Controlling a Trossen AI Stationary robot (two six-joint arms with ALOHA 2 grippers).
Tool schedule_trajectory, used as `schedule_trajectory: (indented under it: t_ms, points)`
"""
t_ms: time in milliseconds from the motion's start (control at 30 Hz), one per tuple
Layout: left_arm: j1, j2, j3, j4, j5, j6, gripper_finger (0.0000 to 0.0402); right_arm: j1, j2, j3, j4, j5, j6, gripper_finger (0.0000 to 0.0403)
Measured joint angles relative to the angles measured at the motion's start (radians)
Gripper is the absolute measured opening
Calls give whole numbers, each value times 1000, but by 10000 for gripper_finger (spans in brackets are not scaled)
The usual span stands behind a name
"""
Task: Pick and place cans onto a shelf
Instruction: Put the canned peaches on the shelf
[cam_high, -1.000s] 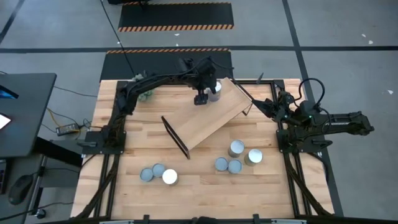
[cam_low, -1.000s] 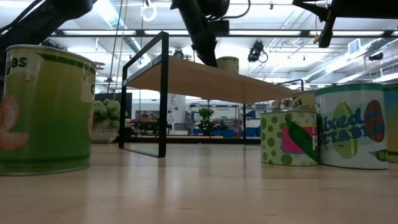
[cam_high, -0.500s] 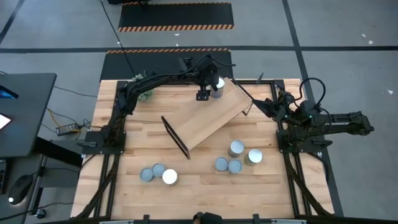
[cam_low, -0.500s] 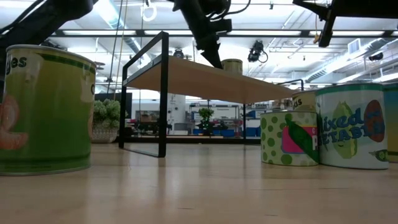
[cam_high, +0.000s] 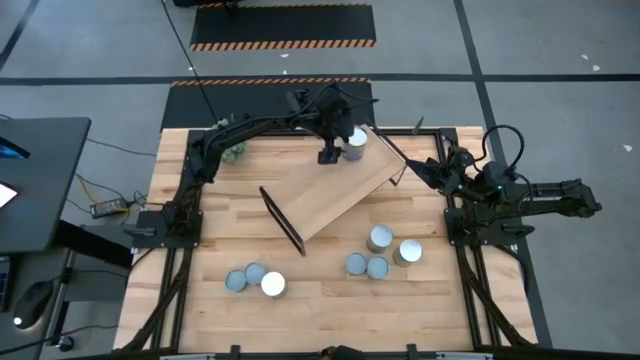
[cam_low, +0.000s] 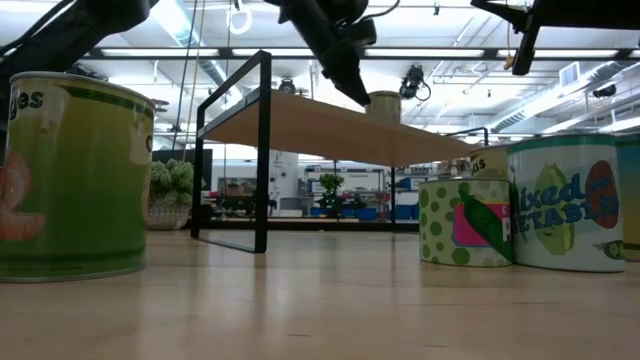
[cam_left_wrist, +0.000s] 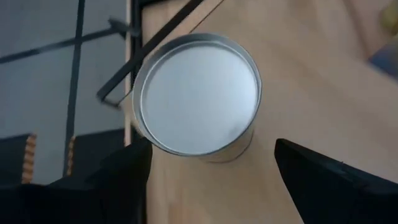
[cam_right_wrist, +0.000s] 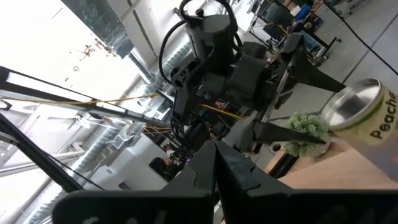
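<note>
The shelf (cam_high: 335, 190), a light wood board with black end frames, stands slantwise on the table; it also shows in the low view (cam_low: 330, 130). One silver-topped can (cam_high: 354, 141) stands on its base on the board's far right corner, as the left wrist view (cam_left_wrist: 198, 93) and the low view (cam_low: 385, 101) show. My left gripper (cam_high: 328, 152) is open just beside this can, toward the table's left; its fingers (cam_left_wrist: 124, 174) stand wide apart. My right gripper (cam_high: 430, 172) is shut and empty by the shelf's right end. My left gripper is open beside the can on the shelf. One finger (cam_left_wrist: 127, 168) lies close to the can's side wall (cam_left_wrist: 140, 140); I cannot tell whether it touches it. The can stands upright on the board.
Several cans stand on the tabletop: a group at the near right (cam_high: 378, 252) and three at the near left (cam_high: 254, 279). A spiky green plant ball (cam_high: 235, 150) sits at the far left. In the low view, cans stand close at the left (cam_low: 70, 180) and right (cam_low: 565, 205).
My left gripper has moved a little toward the table's far right edge over the shelf. The can on the board has shifted the same way and stays upright.
</note>
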Motion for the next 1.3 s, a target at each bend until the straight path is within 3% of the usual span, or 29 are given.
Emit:
schedule_trajectory:
  t_ms: [167, 467, 633, 833, 1000, 1300]
  points:
    - [-6, 0, 0, 46, 67, 12, 345, 0, 28, 1, -5, 1, -25, 16]
    - [0, 0, 0, 46, 6, -44, 345, -1, 132, 4, -126, 74, -83, 11]
    - [1, 0, 0, 46, -40, -87, 345, -1, 213, 134, -386, 103, -147, 15]
    - [1, 0, 1, 63, -95, -86, 345, -1, 362, 349, -704, 179, -399, 24]
    - [1, 0, 1, 67, -104, -87, 345, -3, 460, 419, -765, 267, -578, 77]
    - [1, 0, 1, 50, -129, -162, 345, -78, 560, 433, -749, 289, -667, 250]
